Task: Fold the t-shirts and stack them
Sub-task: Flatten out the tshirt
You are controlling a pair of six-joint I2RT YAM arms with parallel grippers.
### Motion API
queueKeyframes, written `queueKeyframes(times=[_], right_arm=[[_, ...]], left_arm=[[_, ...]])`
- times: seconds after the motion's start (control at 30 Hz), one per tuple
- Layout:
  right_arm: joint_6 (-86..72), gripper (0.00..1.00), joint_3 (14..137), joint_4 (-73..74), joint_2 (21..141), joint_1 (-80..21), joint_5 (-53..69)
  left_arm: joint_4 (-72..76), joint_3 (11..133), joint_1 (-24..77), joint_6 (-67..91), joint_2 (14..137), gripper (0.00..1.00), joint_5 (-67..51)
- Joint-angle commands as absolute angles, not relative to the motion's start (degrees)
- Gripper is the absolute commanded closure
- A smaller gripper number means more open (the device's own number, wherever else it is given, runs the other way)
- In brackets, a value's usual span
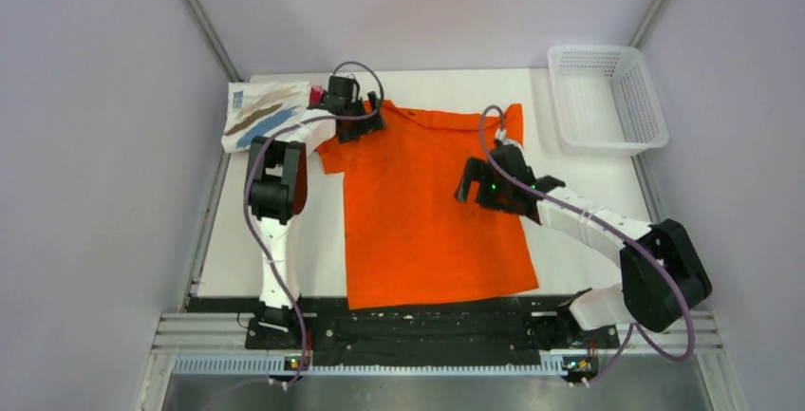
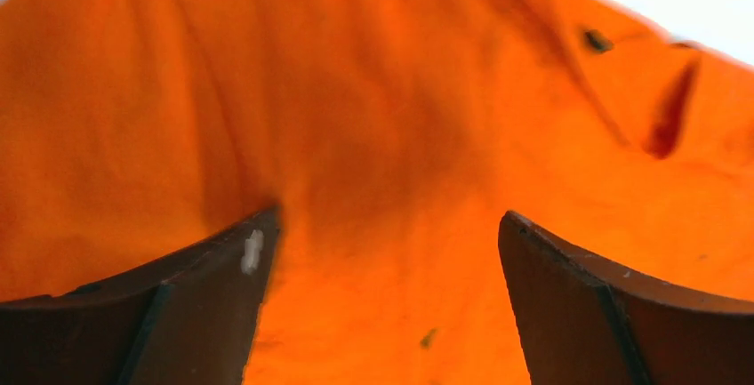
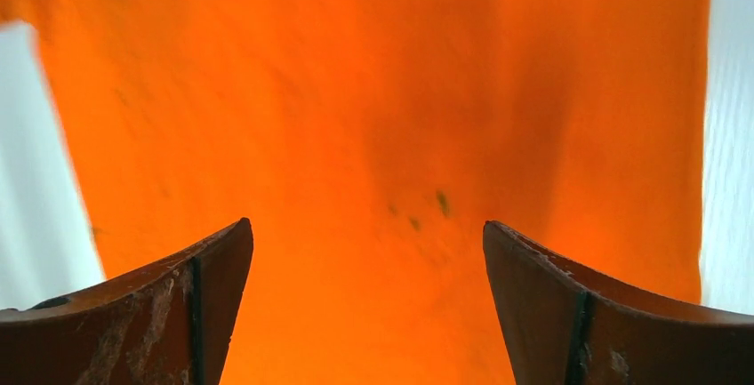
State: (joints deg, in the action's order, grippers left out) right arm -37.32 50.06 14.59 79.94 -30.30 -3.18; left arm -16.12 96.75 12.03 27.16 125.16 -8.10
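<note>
orange t-shirt (image 1: 427,231) lies spread flat mid-table, collar toward the far edge, judged ready for its 1st fold. left gripper (image 2: 389,216) hovers by the collar, fingers wide, holding nothing. right gripper (image 3: 366,225) hangs over the shirt body, fingers equally wide and empty. folded t-shirts (image 1: 258,115) sit at the far left corner, apparently the stacking place; basket (image 1: 608,148) stands well apart

orange t-shirt (image 1: 427,212) was soft matt cloth, lightly creased, with small dark specks | printed t-shirt (image 1: 258,115) was matt cloth | basket (image 1: 608,98) was white plastic mesh | table (image 1: 223,250) looked smooth, matt white | left gripper (image 2: 387,243) had dark matt fingers (image 2: 196,314), one white scuff | right gripper (image 3: 366,243) had dark fingers (image 3: 151,314), rough and scratched pale
</note>
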Motion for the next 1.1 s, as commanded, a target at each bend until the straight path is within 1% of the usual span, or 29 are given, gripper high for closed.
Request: queueKeyframes(times=[0.0,0.1,0.17,0.23,0.4,0.53,0.6,0.7,0.8,0.9,1.0,1.07], right_arm=[[-44.6,0.01,42.7,15.9,77.1,-30.9,-5.3],[-43.9,0.01,42.3,15.4,79.0,-30.9,-9.9],[-42.9,0.01,43.7,15.5,82.6,-29.5,-10.3],[-42.3,0.01,45.2,14.3,87.7,-28.4,-9.9],[-38.8,0.01,53.4,14.4,100.0,-24.3,-8.7],[-32.6,0.01,68.2,18.1,111.4,-20.5,-7.3],[-29.2,0.01,76.7,18.6,116.9,-19.6,-6.8],[-25.3,0.01,94.4,21.5,126.3,-19.2,-4.1],[-22.3,0.01,110.5,26.6,135.3,-19.1,-2.4],[-20.4,0.01,122.5,30.6,140.1,-19.1,-1.4],[-18.2,0.01,127.1,32.8,137.9,-19.1,-3.4],[-17.4,0.01,124.6,32.8,132.9,-19.2,-5.6]], left_arm=[[-19.1,97.0,11.8,29.4,126.6,0.01,-8.4],[-23.6,96.6,11.7,31.2,127.1,0.01,-8.7],[-26.1,95.2,11.7,32.5,126.1,0.01,-9.0],[-25.3,89.3,11.8,33.9,122.8,0.01,-9.8],[-20.5,67.6,12.2,40.7,108.8,0.01,-9.4],[-15.8,48.8,15.9,46.5,94.5,0.01,-9.5],[-15.6,42.7,19.6,50.7,87.9,0.01,-9.2],[-11.7,36.1,28.2,59.3,81.8,0.01,-9.5],[-5.4,35.3,37.7,64.6,82.0,0.01,-11.1],[-9.8,43.4,43.8,61.2,84.5,0.01,-7.2],[-16.6,51.3,45.7,55.1,84.8,0.01,-3.7],[-19.3,54.2,45.7,52.2,83.0,0.01,-0.9]])
